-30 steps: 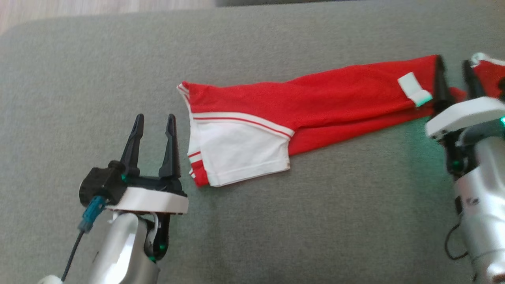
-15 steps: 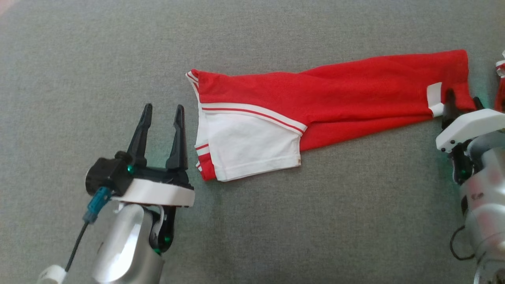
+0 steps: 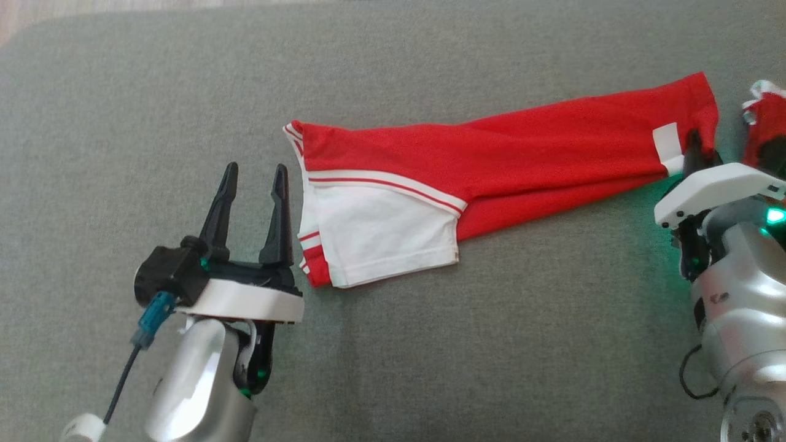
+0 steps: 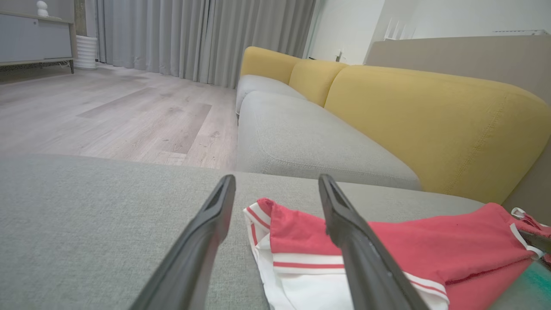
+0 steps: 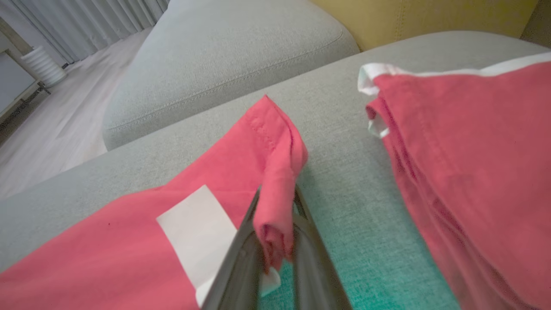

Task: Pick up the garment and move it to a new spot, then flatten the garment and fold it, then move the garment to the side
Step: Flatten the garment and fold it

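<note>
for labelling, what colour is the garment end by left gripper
Garment end: white with red stripes; best in head view.

L gripper (image 4: 277, 180), wide — by garment (image 4: 413, 245)

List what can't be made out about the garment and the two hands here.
- Tips of the right hand: in the head view, hidden by its white wrist shell and the garment.
- The red cloth at far right: cut off by the frame edge in the head and right wrist views; whether it is the same garment is unclear.
- The label: any print is too small to read, and it lies partly behind a finger.
- The left hand: touching the garment or just beside it, unclear.
</note>
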